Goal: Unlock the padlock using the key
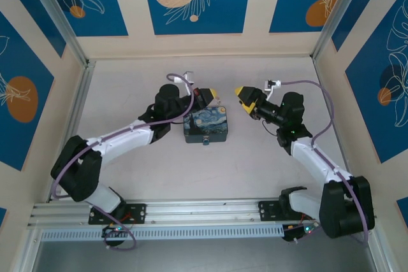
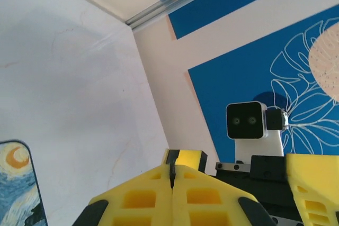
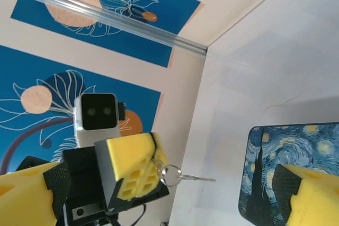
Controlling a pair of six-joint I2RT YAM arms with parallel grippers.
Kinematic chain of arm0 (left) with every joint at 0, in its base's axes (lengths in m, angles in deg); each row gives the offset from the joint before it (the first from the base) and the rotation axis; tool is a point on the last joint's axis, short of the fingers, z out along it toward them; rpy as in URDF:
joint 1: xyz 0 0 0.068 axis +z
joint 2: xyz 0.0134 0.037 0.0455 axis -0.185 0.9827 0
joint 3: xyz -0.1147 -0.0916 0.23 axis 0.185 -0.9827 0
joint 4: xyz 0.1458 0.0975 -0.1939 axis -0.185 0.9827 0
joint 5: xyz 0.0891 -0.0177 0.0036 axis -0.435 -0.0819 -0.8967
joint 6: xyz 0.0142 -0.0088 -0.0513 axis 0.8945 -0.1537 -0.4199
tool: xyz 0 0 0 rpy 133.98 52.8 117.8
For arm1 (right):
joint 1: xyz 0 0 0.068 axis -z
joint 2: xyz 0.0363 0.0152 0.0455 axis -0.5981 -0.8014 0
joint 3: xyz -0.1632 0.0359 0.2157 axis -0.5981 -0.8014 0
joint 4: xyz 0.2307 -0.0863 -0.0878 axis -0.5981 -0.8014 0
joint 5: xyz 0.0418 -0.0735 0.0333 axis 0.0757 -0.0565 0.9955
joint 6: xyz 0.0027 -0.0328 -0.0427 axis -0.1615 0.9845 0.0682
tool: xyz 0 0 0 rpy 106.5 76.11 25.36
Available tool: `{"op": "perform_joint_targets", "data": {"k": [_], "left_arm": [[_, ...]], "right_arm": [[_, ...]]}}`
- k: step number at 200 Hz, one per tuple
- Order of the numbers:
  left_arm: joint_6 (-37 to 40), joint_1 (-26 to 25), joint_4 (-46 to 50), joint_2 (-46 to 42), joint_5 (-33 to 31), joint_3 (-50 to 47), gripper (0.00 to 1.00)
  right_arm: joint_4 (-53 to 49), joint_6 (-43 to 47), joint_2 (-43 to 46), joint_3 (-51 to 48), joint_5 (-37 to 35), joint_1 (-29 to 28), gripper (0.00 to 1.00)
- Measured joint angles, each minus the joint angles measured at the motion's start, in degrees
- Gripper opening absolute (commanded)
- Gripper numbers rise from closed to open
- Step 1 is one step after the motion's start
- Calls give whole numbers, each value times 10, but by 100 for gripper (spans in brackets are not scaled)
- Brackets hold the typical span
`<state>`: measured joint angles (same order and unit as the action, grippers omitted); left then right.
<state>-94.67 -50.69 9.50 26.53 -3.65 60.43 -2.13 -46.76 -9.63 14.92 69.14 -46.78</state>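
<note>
Item: padlock (image 1: 206, 141), at the near face of the painted tin (image 1: 206, 125) on the counter (image 1: 255, 157). Beyond it, left end effector (image 2: 172, 175) clamped on the key (image 3: 197, 178), perhaps only by its ring; right end effector (image 1: 244, 95) gaping, empty. Risks, we judge: key swinging or slipping; unsteadied padlock skidding. No legible writing found.

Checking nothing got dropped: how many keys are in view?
1. The key sticks out of the shut left tool, near the painted tin. Others could be hidden.
</note>
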Motion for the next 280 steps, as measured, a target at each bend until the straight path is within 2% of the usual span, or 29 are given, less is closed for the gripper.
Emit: {"op": "perform_joint_targets", "data": {"k": [24, 67, 85, 127, 138, 148, 159, 211, 280], "left_arm": [[40, 0, 16, -9, 8, 24, 0], [104, 0, 52, -11, 24, 62, 0], [130, 0, 74, -12, 31, 82, 0], [173, 0, 108, -11, 38, 119, 0], [175, 0, 111, -11, 41, 122, 0], [175, 0, 111, -11, 42, 122, 0], [174, 0, 111, -11, 42, 122, 0], [156, 0, 95, -7, 42, 123, 0], [137, 0, 73, 1, 42, 122, 0]], "right_arm": [[-55, 21, 9, 19, -26, 3, 100], [-54, 24, -3, 24, -22, 15, 100], [-6, 15, -21, 27, 0, 16, 90], [141, -36, -83, 40, 48, 15, 52], [177, -56, -98, 44, 56, 12, 48], [202, -63, -110, 49, 60, 9, 39], [227, -76, -119, 56, 62, 4, 34], [292, -93, -138, 72, 64, -25, 34], [306, -96, -150, 72, 64, -50, 35]]}}
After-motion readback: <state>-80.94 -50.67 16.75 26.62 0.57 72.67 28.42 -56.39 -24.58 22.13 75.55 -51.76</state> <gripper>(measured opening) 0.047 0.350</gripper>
